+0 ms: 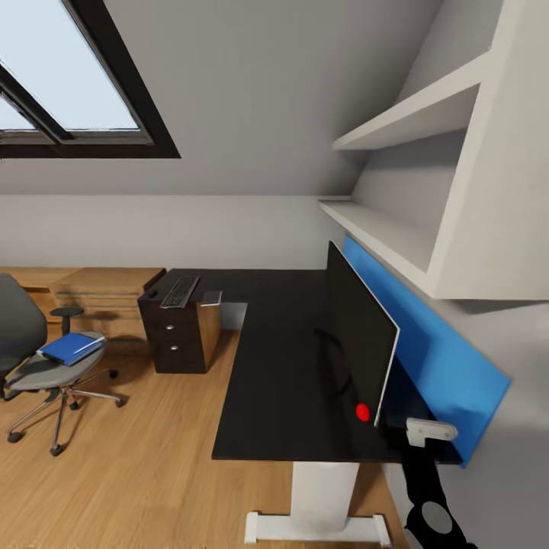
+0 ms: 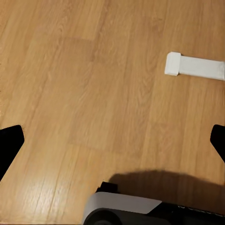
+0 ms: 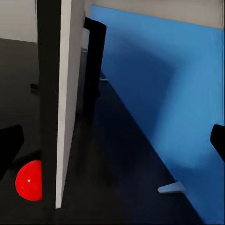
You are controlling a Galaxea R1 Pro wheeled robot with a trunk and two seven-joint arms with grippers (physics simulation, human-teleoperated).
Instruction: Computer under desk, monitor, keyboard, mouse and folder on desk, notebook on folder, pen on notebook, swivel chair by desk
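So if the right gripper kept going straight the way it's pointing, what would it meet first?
Probably the edge of the monitor, which stands edge-on ahead between the open jaws, left of centre. Slightly to the right it would slip behind the screen, along the desk toward the blue wall panel. Depth is unclear.

no readable text, labels, brands or numbers, plain red dot on monitor corner
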